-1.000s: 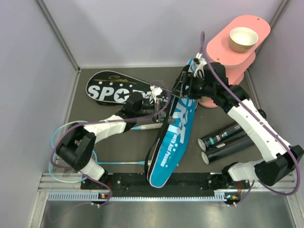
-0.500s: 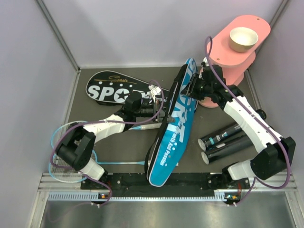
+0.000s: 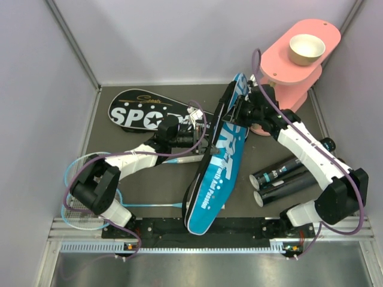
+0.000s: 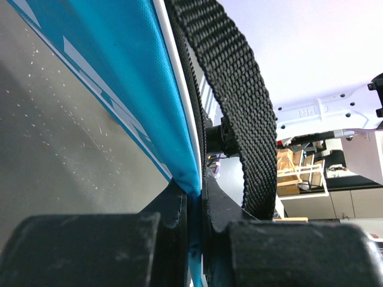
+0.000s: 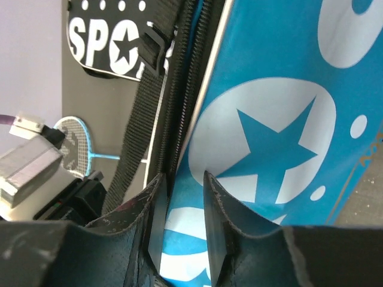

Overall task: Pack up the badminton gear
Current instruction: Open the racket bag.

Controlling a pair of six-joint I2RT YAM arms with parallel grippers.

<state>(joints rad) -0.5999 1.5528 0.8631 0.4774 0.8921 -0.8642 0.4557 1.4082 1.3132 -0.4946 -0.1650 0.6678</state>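
The blue racket bag (image 3: 214, 170) was seen stood on its long edge down the middle of the table (image 3: 155, 185), with its wide end at the near edge and its narrow end raised toward the pink stand (image 3: 296, 57). It was held at one place. Its rim was pinched tight in the left gripper (image 3: 206, 147) about midway along, and its upper end was being closed on by the right gripper (image 3: 237, 111). The black racket bag (image 3: 139, 111) was laid flat at the far left, behind the left arm. The two black tubes (image 3: 282, 180) were laid side by side to the right of the blue bag, apart from it. A blue racket (image 3: 75, 210) was left at the near left corner, outside either bag.

The step in hand was judged to be the presenting of the blue bag for loading, with packing barely begun. The next move would call for the zip edge to be parted without the bag being let fall.

In the left wrist view the webbing strap (image 4: 239, 89) was shown, arched beside the blue cloth clamped between the pads (image 4: 170, 206). Only in the right wrist view were the zip teeth (image 5: 182, 89) shown, running down to the left finger, with the fingers (image 5: 218, 215) still apart. Whether the zip was undone could not be told.
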